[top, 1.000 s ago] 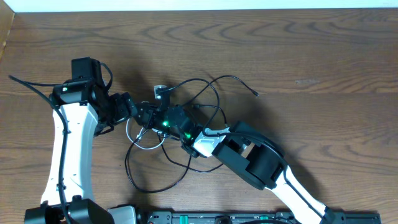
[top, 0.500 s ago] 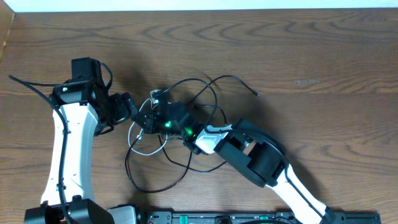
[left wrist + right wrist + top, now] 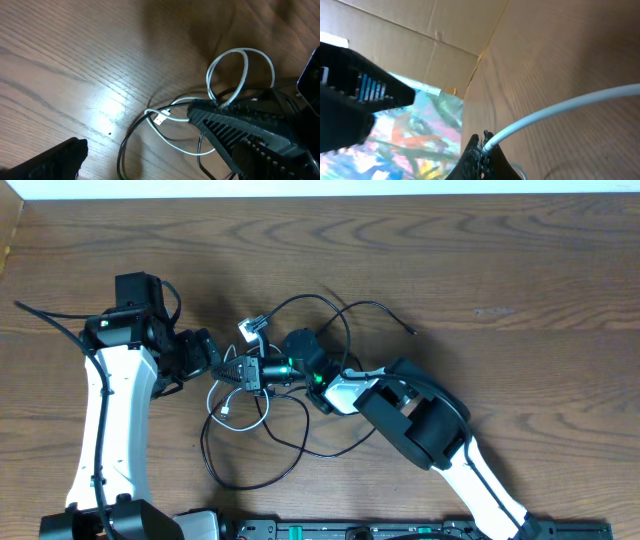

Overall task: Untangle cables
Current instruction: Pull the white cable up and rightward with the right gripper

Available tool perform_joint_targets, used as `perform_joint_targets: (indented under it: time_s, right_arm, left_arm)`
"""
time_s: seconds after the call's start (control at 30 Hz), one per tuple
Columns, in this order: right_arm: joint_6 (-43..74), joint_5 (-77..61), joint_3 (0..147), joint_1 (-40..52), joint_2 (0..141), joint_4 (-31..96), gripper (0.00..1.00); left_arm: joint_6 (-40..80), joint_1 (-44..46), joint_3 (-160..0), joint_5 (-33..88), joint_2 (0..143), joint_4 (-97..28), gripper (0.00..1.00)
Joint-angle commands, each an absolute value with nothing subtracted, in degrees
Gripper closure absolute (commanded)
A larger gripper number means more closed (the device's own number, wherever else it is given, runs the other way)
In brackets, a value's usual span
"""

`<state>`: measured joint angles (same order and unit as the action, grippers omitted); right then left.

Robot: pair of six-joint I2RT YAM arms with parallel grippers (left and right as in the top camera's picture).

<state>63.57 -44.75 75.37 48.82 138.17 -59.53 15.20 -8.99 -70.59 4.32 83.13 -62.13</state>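
Observation:
The cables lie tangled mid-table between both arms. The white cable (image 3: 238, 402) loops on the wood, with a pale plug (image 3: 250, 328) inside its loop. Black cables (image 3: 330, 315) arc to the right and loop down toward the front edge. My right gripper (image 3: 243, 372) points left and is shut on the white cable (image 3: 570, 107), which leaves its jaws (image 3: 484, 144) toward the right. My left gripper (image 3: 218, 358) stands wide open beside it. In the left wrist view I see the white cable's small plug (image 3: 160, 119), its loop (image 3: 240, 55) and a black cable (image 3: 125, 150).
The wooden table (image 3: 500, 260) stretches bare to the right and back. A thick black arm wire (image 3: 45, 315) trails off the left arm. A black base rail (image 3: 330, 530) runs along the front edge. A cardboard wall (image 3: 420, 30) shows in the right wrist view.
The right gripper has shut on the white cable and its wrist has turned, so it points left. The pale plug shifted slightly. The left arm stayed put.

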Motion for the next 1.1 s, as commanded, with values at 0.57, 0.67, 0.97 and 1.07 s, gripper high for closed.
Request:
perform_joint_targets:
  time_s: [0.57, 0.67, 0.97, 1.07]
  right_arm:
    - [55.20, -59.86, 76.12, 41.41, 120.79, -34.98, 0.99]
    - [44.42, -55.29, 76.12, 39.90, 115.74, -18.59, 0.99]
    - [21.23, -35.38, 76.12, 35.53, 97.69, 17.74, 0.99]
    - [18.98, -29.26, 76.12, 35.31, 92.29, 23.42, 0.99]
  left_arm:
    - [15.51, -9.26, -71.48, 3.79, 82.50, -62.33, 0.02]
    - [15.51, -9.26, -71.48, 3.79, 82.50, -62.33, 0.02]
    - [15.49, -9.26, -71.48, 3.79, 82.50, -62.33, 0.02]
    - [15.49, -9.26, -71.48, 3.79, 82.50, -62.33, 0.02]
